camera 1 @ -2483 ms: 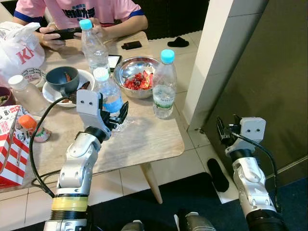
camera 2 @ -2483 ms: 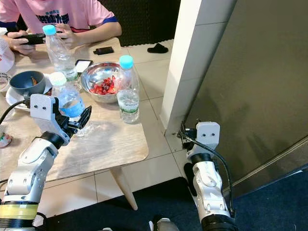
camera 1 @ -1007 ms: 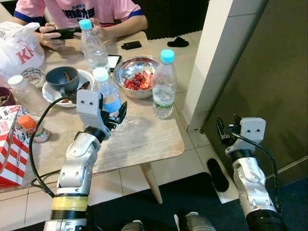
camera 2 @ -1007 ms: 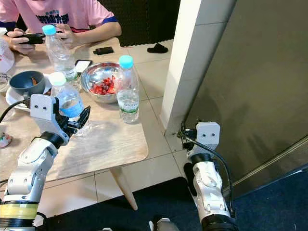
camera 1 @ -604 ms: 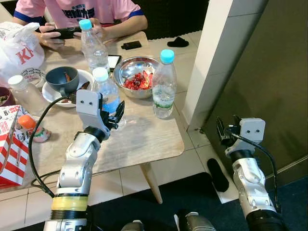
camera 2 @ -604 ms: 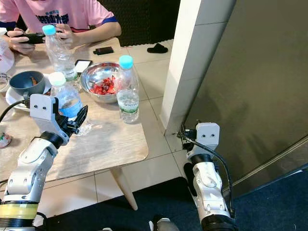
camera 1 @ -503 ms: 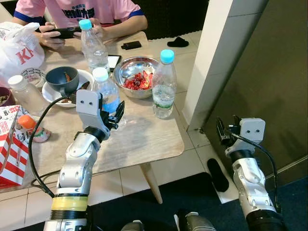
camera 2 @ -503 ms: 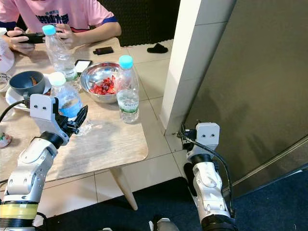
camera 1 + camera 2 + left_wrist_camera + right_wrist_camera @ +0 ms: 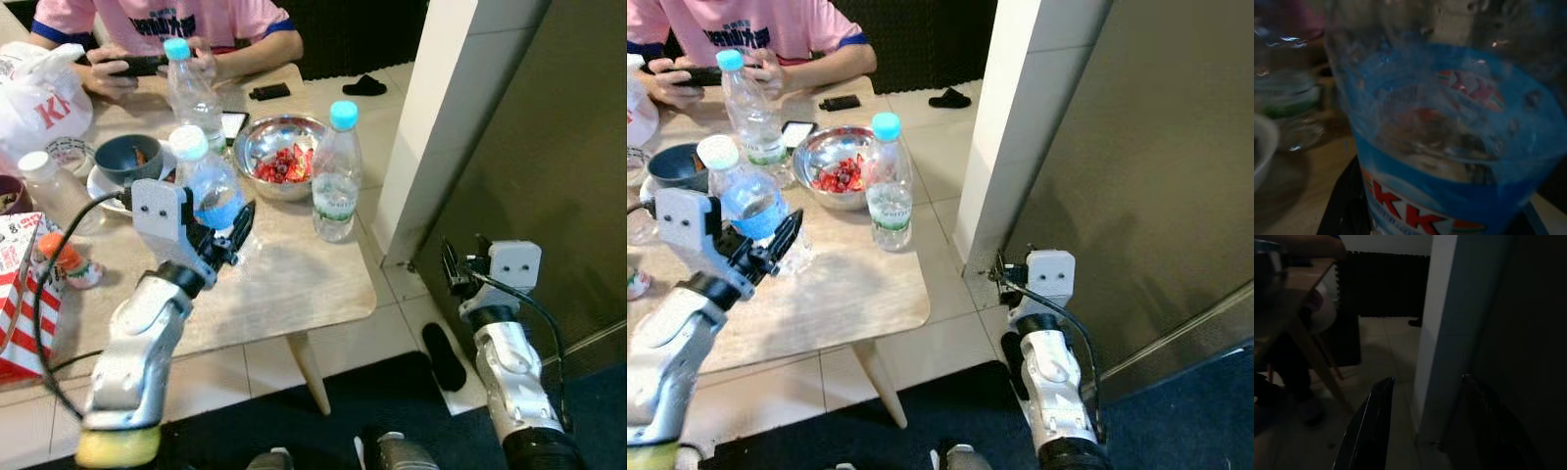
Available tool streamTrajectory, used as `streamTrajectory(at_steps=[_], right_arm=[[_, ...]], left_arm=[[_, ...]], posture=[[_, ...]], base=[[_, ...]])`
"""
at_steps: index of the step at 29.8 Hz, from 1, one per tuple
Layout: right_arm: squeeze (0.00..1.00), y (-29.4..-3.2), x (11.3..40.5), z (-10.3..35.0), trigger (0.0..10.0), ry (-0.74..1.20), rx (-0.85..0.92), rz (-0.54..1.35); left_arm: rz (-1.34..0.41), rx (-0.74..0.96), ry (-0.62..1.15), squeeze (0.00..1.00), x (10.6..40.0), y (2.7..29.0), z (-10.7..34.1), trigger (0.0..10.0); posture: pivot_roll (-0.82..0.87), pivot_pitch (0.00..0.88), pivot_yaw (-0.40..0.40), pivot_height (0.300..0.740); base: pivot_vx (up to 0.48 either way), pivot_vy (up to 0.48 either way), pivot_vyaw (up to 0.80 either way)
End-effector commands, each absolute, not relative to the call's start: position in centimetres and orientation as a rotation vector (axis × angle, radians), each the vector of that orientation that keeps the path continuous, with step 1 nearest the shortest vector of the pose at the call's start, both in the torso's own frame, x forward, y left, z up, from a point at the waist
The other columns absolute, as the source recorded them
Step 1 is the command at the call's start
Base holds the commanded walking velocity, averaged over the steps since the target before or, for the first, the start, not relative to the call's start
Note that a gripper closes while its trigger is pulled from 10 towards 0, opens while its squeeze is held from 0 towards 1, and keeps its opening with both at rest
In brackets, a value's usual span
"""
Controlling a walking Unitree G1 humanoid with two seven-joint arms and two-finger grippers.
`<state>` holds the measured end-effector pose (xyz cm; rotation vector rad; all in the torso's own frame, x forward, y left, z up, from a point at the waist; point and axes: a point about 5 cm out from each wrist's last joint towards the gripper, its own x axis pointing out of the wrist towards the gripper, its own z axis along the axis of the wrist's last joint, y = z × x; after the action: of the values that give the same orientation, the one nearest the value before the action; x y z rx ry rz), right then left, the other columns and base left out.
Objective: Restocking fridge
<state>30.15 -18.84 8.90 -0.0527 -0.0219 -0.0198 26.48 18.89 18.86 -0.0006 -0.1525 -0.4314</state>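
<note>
Wooden table (image 9: 294,279): steel bowl (image 9: 279,155) holds red food; left tool (image 9: 227,233) clamps blue-label bottle (image 9: 206,186); right tool (image 9: 1425,426) spread, idle.

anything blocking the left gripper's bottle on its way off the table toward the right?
Yes. The left gripper holds the blue-label bottle lifted and tilted above the table. To its right stand another water bottle and the metal bowl; beyond the table edge rises a white pillar.

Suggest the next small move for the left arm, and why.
Probably lift a little higher, then swing right. The left gripper is shut on the blue-label bottle, tilted above the table; the metal bowl and another bottle stand close by.
</note>
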Motion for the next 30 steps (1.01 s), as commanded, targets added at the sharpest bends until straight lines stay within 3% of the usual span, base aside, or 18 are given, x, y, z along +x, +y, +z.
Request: streamTrajectory(at_steps=[1,11,19,23,27,30], right_arm=[[0.00,-19.4,29.8,8.3,10.0,0.003,-0.052,-0.034],[0.00,-19.1,30.0,8.5,10.0,-0.004,-0.054,-0.016],[0.00,-19.2,30.2,10.7,10.0,-0.060,-0.079,0.131],[0.00,-18.0,29.9,13.3,10.0,-0.094,-0.034,0.369],[0.00,-16.4,28.7,19.1,10.0,-0.225,-0.047,0.647],[0.00,-15.5,28.4,22.0,10.0,-0.310,-0.023,0.719]], left_arm=[[-0.488,-0.002,-0.118,0.00,25.8,18.5,18.5,10.0],[-0.402,-0.038,-0.038,0.00,26.4,18.2,16.5,10.0],[-0.515,-0.045,-0.016,0.00,26.2,17.2,16.7,10.0],[-0.543,-0.030,-0.032,0.00,26.6,17.2,17.3,10.0],[-0.682,0.011,-0.073,0.00,26.4,16.7,19.3,10.0],[-0.789,0.054,-0.094,0.00,25.9,16.5,20.8,10.0]], posture=[[0.03,0.151,-0.023,0.740],[0.02,0.148,-0.029,0.740],[0.01,0.149,-0.028,0.740],[0.01,0.149,-0.026,0.740],[0.00,0.148,-0.024,0.740],[0.00,0.145,-0.026,0.740]], base=[[0.000,0.000,0.00],[0.000,0.000,0.00],[0.000,0.000,0.00],[0.000,0.000,0.00],[0.000,0.000,0.00],[0.000,0.000,0.00]])
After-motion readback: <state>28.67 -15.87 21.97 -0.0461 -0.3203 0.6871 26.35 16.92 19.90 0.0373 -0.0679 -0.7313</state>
